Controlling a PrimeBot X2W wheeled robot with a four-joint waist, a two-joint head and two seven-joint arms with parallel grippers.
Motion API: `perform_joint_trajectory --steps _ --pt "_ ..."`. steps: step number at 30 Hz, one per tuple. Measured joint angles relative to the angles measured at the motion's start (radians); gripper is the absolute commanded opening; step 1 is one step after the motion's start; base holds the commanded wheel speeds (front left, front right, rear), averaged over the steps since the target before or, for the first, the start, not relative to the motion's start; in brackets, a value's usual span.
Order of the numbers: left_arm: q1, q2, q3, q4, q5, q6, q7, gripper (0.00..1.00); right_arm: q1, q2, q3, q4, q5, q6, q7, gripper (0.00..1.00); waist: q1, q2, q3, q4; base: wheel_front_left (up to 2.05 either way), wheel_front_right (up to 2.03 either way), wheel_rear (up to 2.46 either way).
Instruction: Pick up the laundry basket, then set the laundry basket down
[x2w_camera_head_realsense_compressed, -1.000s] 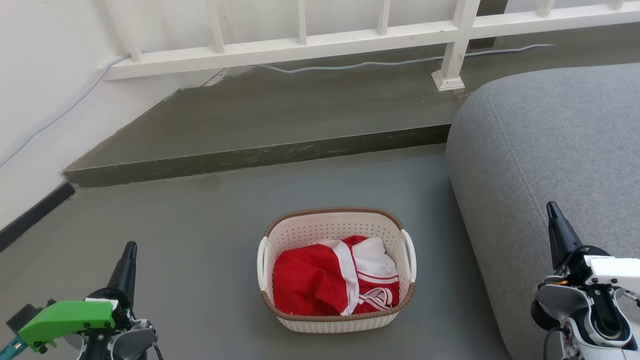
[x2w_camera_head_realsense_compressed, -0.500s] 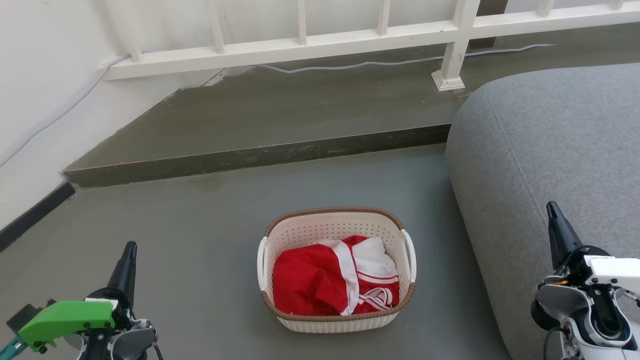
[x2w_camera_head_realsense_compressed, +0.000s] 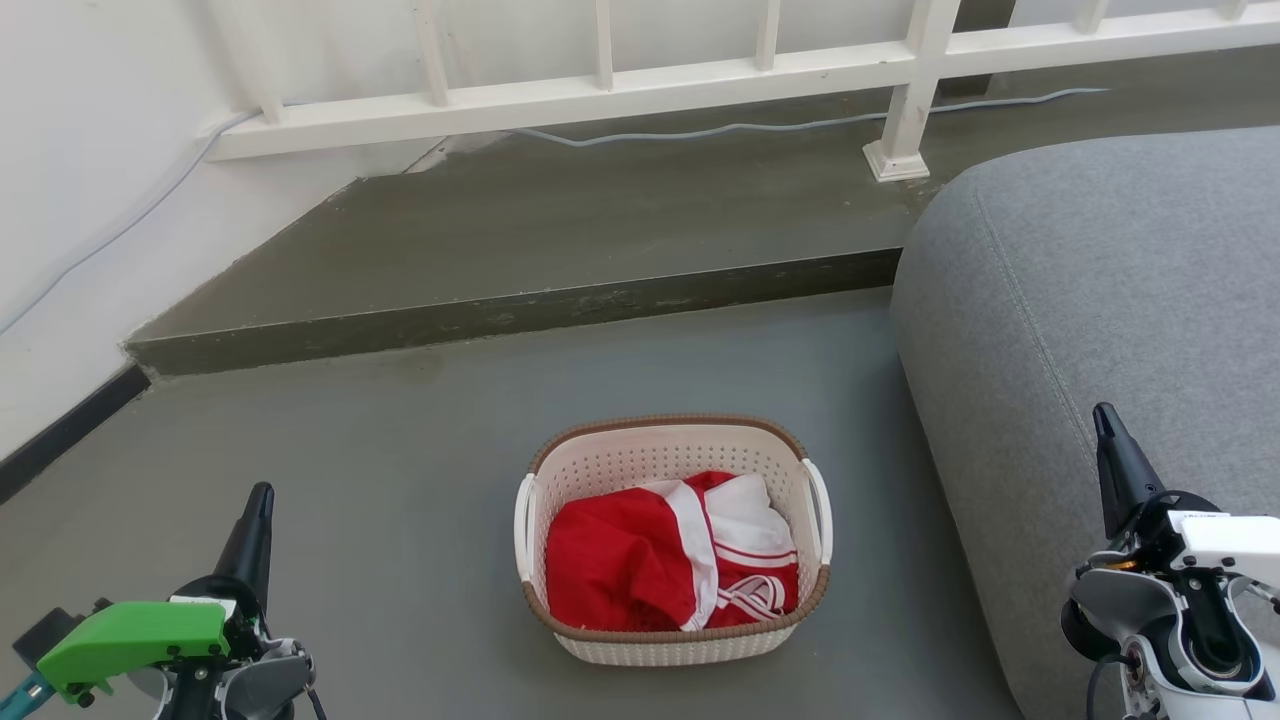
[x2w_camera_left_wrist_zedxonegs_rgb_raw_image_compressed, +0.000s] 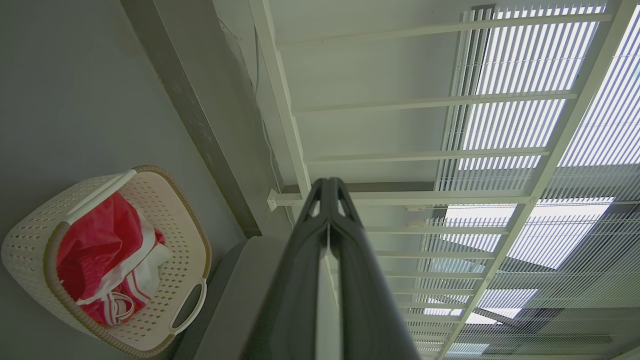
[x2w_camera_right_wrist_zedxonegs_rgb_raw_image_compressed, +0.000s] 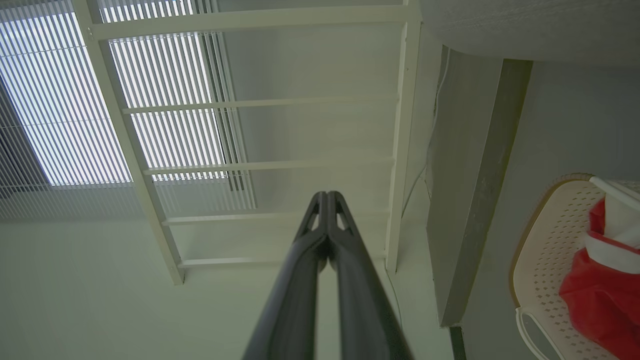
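The laundry basket (x2w_camera_head_realsense_compressed: 672, 640) stands on the grey floor at lower centre of the head view, cream-white with perforated walls, a brown rim and white side handles, holding red-and-white clothing (x2w_camera_head_realsense_compressed: 660, 560). It also appears at the left of the left wrist view, the laundry basket (x2w_camera_left_wrist_zedxonegs_rgb_raw_image_compressed: 175, 220), and at the right edge of the right wrist view, the laundry basket (x2w_camera_right_wrist_zedxonegs_rgb_raw_image_compressed: 547, 250). My left gripper (x2w_camera_head_realsense_compressed: 260, 497) is shut, well left of the basket. Over by the sofa, my right gripper (x2w_camera_head_realsense_compressed: 1103, 415) is shut too, apart from the basket. Both hold nothing.
A grey sofa (x2w_camera_head_realsense_compressed: 1100, 280) fills the right side, close to the basket's right handle. A raised concrete step (x2w_camera_head_realsense_compressed: 500, 315) crosses behind the basket, with a white railing (x2w_camera_head_realsense_compressed: 600, 90) and a cable beyond. A white wall (x2w_camera_head_realsense_compressed: 70, 200) runs along the left.
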Motion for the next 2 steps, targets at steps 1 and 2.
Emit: perform_joint_trajectory --steps 1,2 --pt "0.000 0.000 0.000 0.000 0.000 0.000 0.000 0.00 0.000 0.000 0.000 0.000 0.000 0.000 0.000 0.00 0.0000 0.0000 0.000 0.000 0.00 0.00 0.00" --pt "0.000 0.000 0.000 0.000 0.000 0.000 0.000 0.00 0.000 0.000 0.000 0.000 0.000 0.000 0.000 0.00 0.0000 0.0000 0.000 0.000 0.00 0.00 0.00"
